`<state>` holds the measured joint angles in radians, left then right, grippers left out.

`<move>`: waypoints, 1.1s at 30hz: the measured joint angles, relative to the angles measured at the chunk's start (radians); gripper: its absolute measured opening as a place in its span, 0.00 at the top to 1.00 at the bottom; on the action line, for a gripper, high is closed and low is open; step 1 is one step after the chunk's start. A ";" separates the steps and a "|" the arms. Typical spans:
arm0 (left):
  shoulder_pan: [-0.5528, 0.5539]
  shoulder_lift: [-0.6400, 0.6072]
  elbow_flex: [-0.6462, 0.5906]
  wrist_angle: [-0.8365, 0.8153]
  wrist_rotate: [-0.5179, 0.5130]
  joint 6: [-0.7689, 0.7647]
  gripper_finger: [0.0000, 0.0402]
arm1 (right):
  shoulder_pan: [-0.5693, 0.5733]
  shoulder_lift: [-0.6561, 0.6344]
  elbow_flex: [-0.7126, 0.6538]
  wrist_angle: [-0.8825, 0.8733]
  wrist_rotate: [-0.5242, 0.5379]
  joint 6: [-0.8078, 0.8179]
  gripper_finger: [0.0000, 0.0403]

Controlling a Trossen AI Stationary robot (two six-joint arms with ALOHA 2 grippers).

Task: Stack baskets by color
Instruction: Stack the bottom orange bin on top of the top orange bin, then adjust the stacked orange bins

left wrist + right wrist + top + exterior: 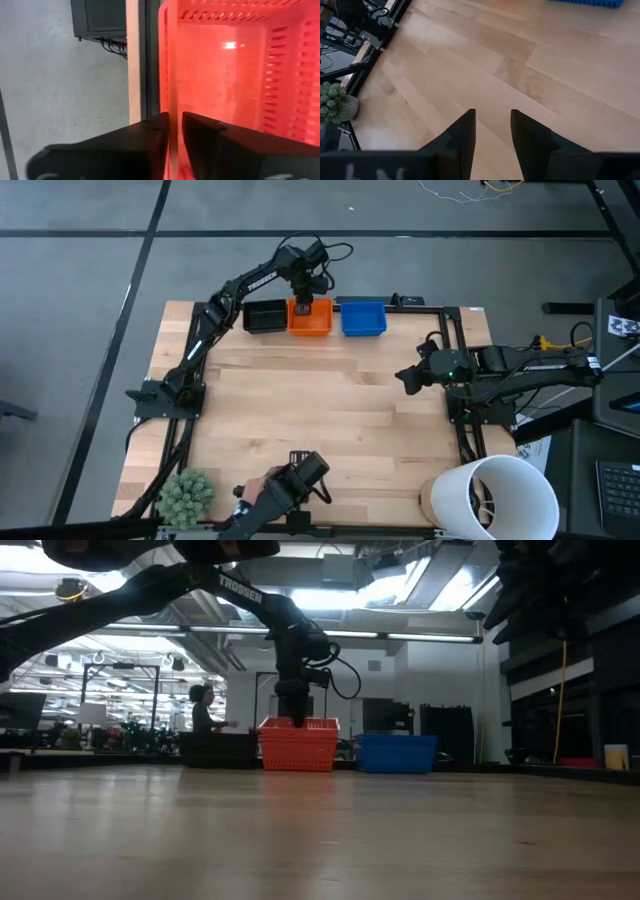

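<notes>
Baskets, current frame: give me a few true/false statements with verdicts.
1. The orange basket sits between the black basket and the blue basket. True.
2. The left gripper has its jaws astride the orange basket's wall. True.
3. The right gripper holds a blue basket. False: its jaws are open and empty, over bare table.
4. The baskets stand beside the white bucket. False: they line the far edge; the bucket is at the near right corner.
</notes>
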<state>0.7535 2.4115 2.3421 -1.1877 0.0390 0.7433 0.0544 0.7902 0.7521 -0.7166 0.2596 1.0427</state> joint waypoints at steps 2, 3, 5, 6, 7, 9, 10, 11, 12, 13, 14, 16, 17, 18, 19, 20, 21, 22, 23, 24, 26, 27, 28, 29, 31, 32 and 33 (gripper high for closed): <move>-0.002 0.000 0.000 0.000 -0.003 -0.001 0.85 | 0.000 0.000 0.000 0.000 0.000 0.000 0.70; -0.002 0.000 0.000 0.000 -0.004 -0.006 0.83 | 0.000 0.000 0.000 0.000 0.000 0.000 0.70; -0.003 0.000 0.000 0.000 -0.005 -0.016 0.80 | 0.000 0.000 0.000 0.000 -0.001 0.000 0.70; -0.004 0.000 0.000 0.000 -0.004 -0.028 0.79 | 0.000 0.000 0.000 -0.001 -0.001 0.000 0.70; -0.004 0.000 0.000 0.000 -0.004 -0.035 0.78 | 0.000 0.000 0.000 -0.001 -0.001 0.000 0.70; -0.007 -0.002 0.009 -0.005 -0.004 -0.051 0.77 | 0.000 0.000 0.000 -0.001 -0.001 0.000 0.70; -0.008 -0.003 0.013 -0.005 -0.005 -0.060 0.77 | 0.000 0.000 0.000 -0.002 -0.001 -0.001 0.70; -0.010 -0.010 0.013 0.002 -0.010 -0.070 0.77 | 0.000 0.000 0.000 -0.003 -0.001 -0.001 0.70; -0.013 -0.018 0.013 0.005 -0.016 -0.080 0.77 | 0.000 0.000 0.000 -0.003 -0.001 -0.002 0.70; -0.017 -0.025 0.014 0.002 -0.024 -0.092 0.77 | 0.000 0.000 0.000 -0.004 -0.001 -0.002 0.70; -0.021 -0.035 0.014 0.002 -0.035 -0.108 0.77 | 0.000 0.000 0.000 -0.004 -0.001 -0.003 0.70; -0.029 -0.054 0.014 -0.009 -0.042 -0.145 0.77 | 0.000 0.000 0.000 -0.004 0.000 -0.003 0.70; -0.037 -0.064 0.014 -0.015 -0.051 -0.172 0.77 | 0.000 0.000 0.000 -0.003 0.000 -0.003 0.70; -0.043 -0.074 0.014 -0.023 -0.051 -0.195 0.77 | 0.000 0.000 0.000 -0.003 0.000 -0.003 0.70; -0.049 -0.084 0.014 -0.045 -0.050 -0.211 0.77 | 0.000 0.000 0.000 -0.003 0.000 -0.003 0.70; -0.054 -0.090 0.014 -0.070 -0.054 -0.214 0.77 | 0.000 0.000 0.000 -0.002 0.000 -0.001 0.70; -0.058 -0.093 0.014 -0.080 -0.058 -0.215 0.77 | 0.000 0.000 0.000 -0.001 0.000 0.000 0.70; -0.057 -0.093 0.015 -0.081 -0.069 -0.216 0.77 | 0.000 0.000 0.000 -0.001 0.000 0.000 0.70; -0.052 -0.092 0.015 -0.090 -0.075 -0.218 0.77 | 0.000 0.000 0.000 -0.001 0.000 0.000 0.70; -0.044 -0.092 0.014 -0.108 -0.079 -0.225 0.77 | 0.000 0.000 0.000 0.000 0.000 0.000 0.70; -0.026 -0.092 0.014 -0.139 -0.086 -0.259 0.77 | 0.000 0.000 0.000 0.000 0.000 0.001 0.70; -0.018 -0.092 0.014 -0.163 -0.090 -0.279 0.77 | 0.000 0.000 0.000 0.001 0.000 0.002 0.70; -0.012 -0.092 0.014 -0.198 -0.101 -0.307 0.77 | 0.000 0.000 0.000 0.002 -0.001 0.005 0.70; -0.008 -0.092 0.014 -0.235 -0.119 -0.343 0.77 | 0.000 0.000 0.000 0.002 -0.001 0.010 0.70; 0.006 -0.102 0.013 -0.304 -0.132 -0.397 0.77 | 0.000 0.000 0.000 0.002 -0.001 0.012 0.70; 0.012 -0.107 0.014 -0.337 -0.123 -0.408 0.77 | 0.000 0.000 0.000 0.001 -0.001 0.012 0.70; 0.019 -0.111 0.014 -0.362 -0.106 -0.420 0.77 | 0.000 0.000 0.000 0.000 -0.001 0.011 0.70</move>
<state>0.7728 2.3007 2.3563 -1.5500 -0.0670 0.3237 0.0544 0.7899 0.7517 -0.7165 0.2588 1.0540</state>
